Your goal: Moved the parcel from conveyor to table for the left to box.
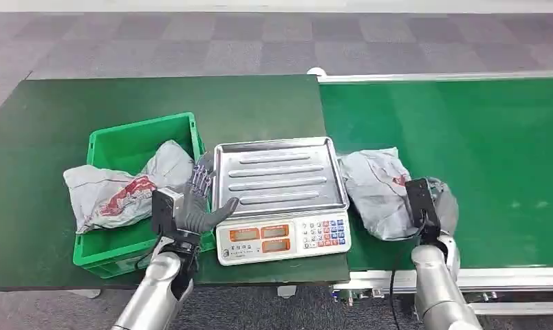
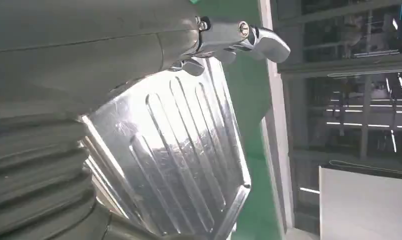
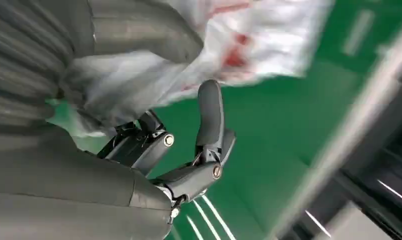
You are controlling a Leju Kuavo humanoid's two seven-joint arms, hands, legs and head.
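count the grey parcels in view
2: one parcel draped over the green bin, the other parcel on the conveyor at the right hand. More may be hidden.

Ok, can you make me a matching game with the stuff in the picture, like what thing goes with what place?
Things:
1. scale
2. parcel by the right hand
3. other parcel
4. left hand

Places:
A. lying in the green bin
B. on the conveyor belt
C. between the bin and the belt
D. at the scale's metal tray, next to the bin

Pairs: 1-C, 2-B, 3-A, 4-D
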